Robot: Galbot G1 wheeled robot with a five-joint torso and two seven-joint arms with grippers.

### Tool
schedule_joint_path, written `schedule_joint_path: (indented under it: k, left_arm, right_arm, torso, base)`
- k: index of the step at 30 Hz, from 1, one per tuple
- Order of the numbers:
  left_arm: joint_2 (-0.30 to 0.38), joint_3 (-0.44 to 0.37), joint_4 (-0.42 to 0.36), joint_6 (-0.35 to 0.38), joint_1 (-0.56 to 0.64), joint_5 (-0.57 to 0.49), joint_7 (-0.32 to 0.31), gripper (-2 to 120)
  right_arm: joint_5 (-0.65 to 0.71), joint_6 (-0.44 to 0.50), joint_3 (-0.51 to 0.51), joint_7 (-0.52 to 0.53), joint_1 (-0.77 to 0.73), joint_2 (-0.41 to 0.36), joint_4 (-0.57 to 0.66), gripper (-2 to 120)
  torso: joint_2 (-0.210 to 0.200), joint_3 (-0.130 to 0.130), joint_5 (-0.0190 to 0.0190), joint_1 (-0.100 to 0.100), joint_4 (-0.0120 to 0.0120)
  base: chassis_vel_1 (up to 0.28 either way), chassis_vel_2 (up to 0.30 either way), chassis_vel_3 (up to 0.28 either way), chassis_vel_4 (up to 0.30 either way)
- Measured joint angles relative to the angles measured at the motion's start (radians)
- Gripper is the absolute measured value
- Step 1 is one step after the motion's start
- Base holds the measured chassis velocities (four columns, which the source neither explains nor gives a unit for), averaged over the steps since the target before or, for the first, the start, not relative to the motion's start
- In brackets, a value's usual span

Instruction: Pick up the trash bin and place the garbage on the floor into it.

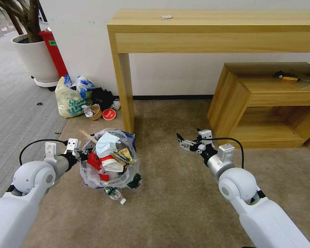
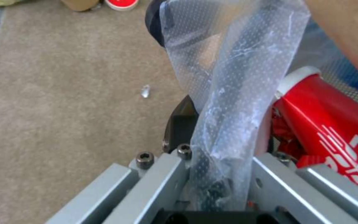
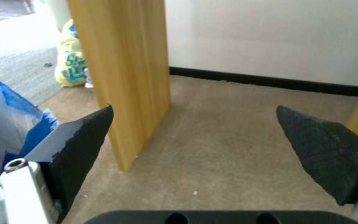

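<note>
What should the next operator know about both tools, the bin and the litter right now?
Left tool: shut on the trash bin rim and its plastic liner, seen close in the left wrist view.
Right tool: open, empty, held above the carpet right of the bin.
Done: the bin is heaped with litter, including a red cup and a pale blue mask.
Left: a crushed clear bottle lies on the carpet at the bin's near side. Whether the bin is lifted cannot be told.
</note>
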Motion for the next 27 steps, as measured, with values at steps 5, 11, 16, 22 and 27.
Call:
schedule_joint_path:
  k: [5, 11, 16, 22, 27]
  left_arm:
    - [0.003, 0.000, 0.000, 0.000, 0.000, 0.000, 0.000, 0]
    - [0.009, -0.009, 0.000, 0.000, 0.006, -0.001, 0.000, 0]
    - [0.012, -0.020, -0.001, 0.000, 0.015, -0.002, 0.002, 0]
    - [0.013, -0.025, -0.008, 0.000, 0.017, -0.004, 0.002, 0]
    - [0.012, -0.025, -0.012, 0.000, 0.020, -0.005, 0.001, 0]
  right_arm:
    - [-0.003, -0.001, -0.006, 0.000, -0.003, 0.005, 0.000, 100]
    - [-0.009, -0.003, -0.015, 0.000, -0.009, 0.009, 0.001, 100]
    - [-0.013, -0.003, -0.025, 0.000, -0.011, 0.014, -0.001, 100]
    - [-0.016, -0.003, -0.038, 0.001, -0.009, 0.022, -0.003, 100]
    - [-0.018, -0.003, -0.042, 0.003, -0.011, 0.023, -0.003, 100]
  torso:
    - [0.000, 0.000, 0.0000, 0.000, 0.0001]
    - [0.000, 0.000, 0.0001, 0.000, -0.0002]
    - [0.000, 0.000, 0.0001, 0.000, -0.0003]
    - [0.000, 0.000, 0.0002, 0.000, -0.0003]
    - [0.000, 0.000, 0.0000, 0.000, 0.0000]
  base:
    - [0.120, 0.119, -0.107, -0.119]
    - [0.071, 0.083, -0.084, -0.091]
    - [0.077, 0.086, -0.077, -0.081]
    - [0.139, 0.129, -0.124, -0.130]
    - [0.171, 0.153, -0.162, -0.156]
